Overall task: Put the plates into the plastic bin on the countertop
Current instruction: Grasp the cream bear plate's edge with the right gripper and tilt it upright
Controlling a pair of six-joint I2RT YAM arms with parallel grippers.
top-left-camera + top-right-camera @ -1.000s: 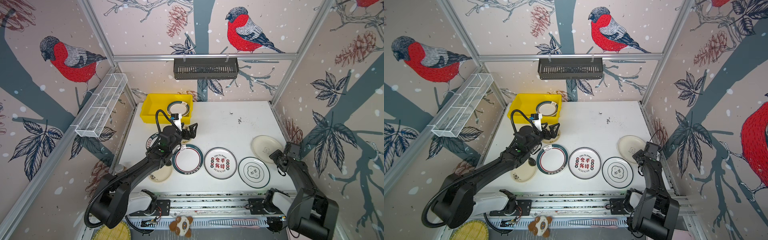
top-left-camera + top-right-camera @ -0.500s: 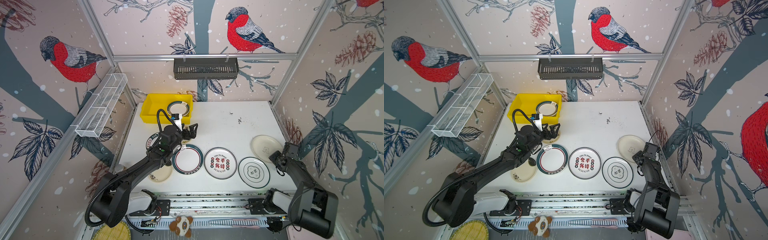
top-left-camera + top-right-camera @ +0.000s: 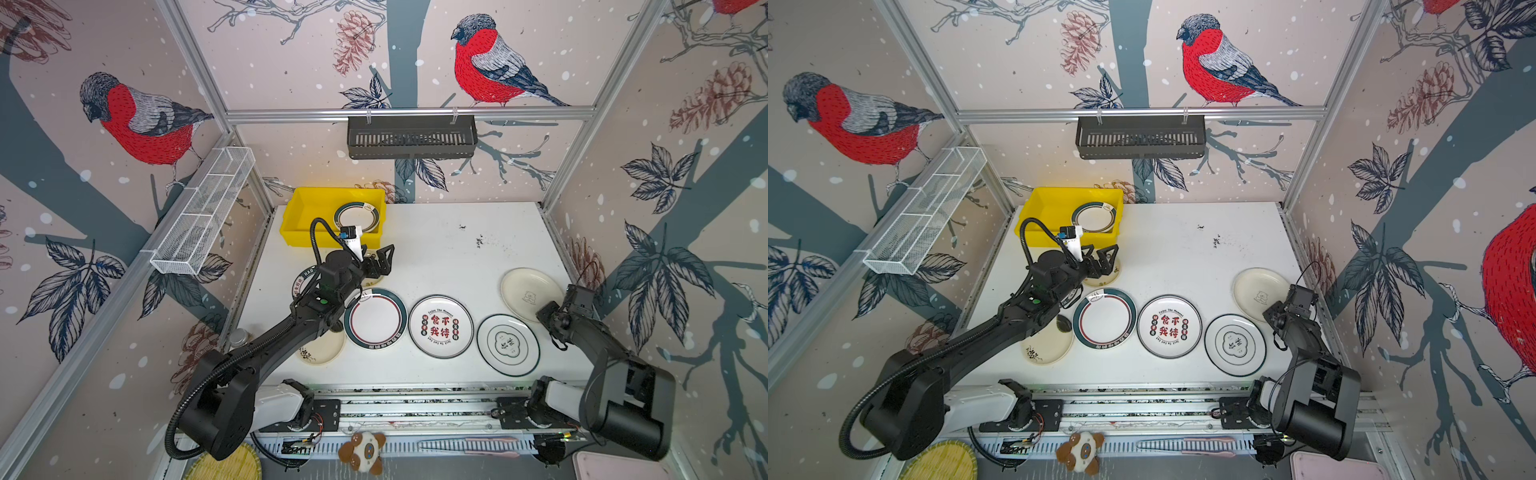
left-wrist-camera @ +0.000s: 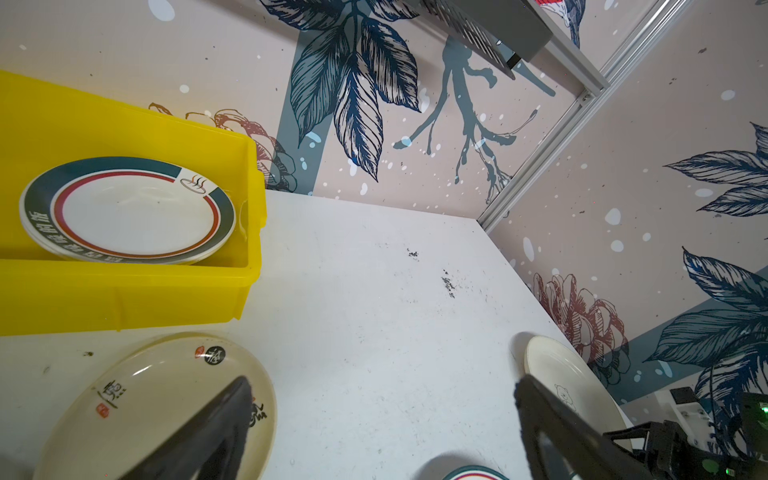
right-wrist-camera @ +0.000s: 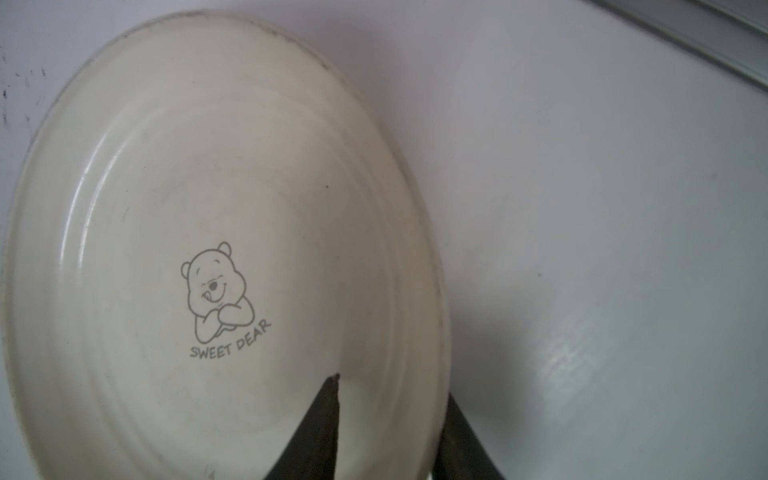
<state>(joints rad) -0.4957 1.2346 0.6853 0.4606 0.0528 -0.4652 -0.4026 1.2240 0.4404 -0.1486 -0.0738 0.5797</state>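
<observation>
Both top views: yellow plastic bin [image 3: 293, 220] upper left on the tabletop [image 3: 457, 257], one green-rimmed plate [image 3: 356, 216] lying inside. Left claw [image 3: 380, 262] spread wide, above cream calligraphy plate [image 4: 137, 374] just below bin. Red-lettered plate [image 3: 440, 326] centre. Right claw [image 5: 394, 388] straddles bear plate [image 5: 208, 187] rim, far right; grip can't be told.

Bright, even overhead light leaves only soft shadows on the table [image 3: 436, 249], both top views stretch at their edges, and the right wrist view looks hazy, with faint glare.
</observation>
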